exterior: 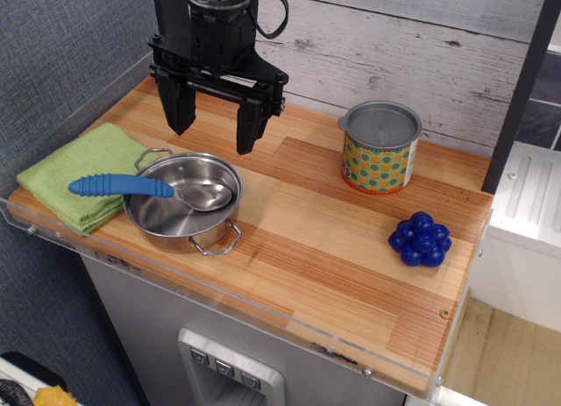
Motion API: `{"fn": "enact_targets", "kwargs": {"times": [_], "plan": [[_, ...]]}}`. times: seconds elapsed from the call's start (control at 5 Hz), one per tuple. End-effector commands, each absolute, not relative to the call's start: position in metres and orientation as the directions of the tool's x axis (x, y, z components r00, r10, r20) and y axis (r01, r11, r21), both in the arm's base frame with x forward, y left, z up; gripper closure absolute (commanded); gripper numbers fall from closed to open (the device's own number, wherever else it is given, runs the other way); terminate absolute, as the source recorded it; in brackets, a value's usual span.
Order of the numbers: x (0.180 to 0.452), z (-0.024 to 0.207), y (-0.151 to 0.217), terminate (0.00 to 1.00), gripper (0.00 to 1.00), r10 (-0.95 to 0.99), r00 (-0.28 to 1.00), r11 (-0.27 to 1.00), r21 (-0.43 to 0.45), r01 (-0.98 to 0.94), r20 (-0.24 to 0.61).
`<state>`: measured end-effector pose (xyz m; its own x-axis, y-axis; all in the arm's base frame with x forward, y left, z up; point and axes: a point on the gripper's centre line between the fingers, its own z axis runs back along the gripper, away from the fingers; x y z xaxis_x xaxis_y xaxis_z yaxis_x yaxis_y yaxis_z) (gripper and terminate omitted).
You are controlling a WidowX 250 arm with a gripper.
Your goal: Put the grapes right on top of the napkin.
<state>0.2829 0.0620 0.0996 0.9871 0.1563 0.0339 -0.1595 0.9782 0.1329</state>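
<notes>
The grapes (pixel 422 239), a small bunch of glossy dark-blue balls, lie on the wooden table near its right edge, in front of the can. The napkin (pixel 83 169), a folded light-green cloth, lies at the far left of the table, partly under the spoon handle and beside the pot. My gripper (pixel 214 128) hangs open and empty above the back left of the table, just behind the pot, far from the grapes.
A steel pot (pixel 182 201) stands right of the napkin with a blue-handled spoon (pixel 123 186) resting in it, handle over the napkin. A dotted can (pixel 379 148) stands at the back right. A clear rim edges the table (pixel 333 248).
</notes>
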Motion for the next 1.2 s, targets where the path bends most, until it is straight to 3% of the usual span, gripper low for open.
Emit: {"fn": "enact_targets", "kwargs": {"times": [0.0, 0.2, 0.4, 1.0], "plan": [[0.283, 0.1, 0.062, 0.0, 0.0, 0.156, 0.987, 0.978, 0.133, -0.159, 0.034], [0.285, 0.11, 0.036, 0.0, 0.0, 0.141, 0.987, 0.984, 0.103, -0.149, 0.077], [0.294, 0.113, 0.001, 0.0, 0.0, 0.036, 0.997, 0.991, 0.13, -0.044, 0.063], [0.321, 0.088, -0.089, 0.0, 0.0, -0.161, 0.984, 0.975, 0.165, 0.146, 0.079]]}}
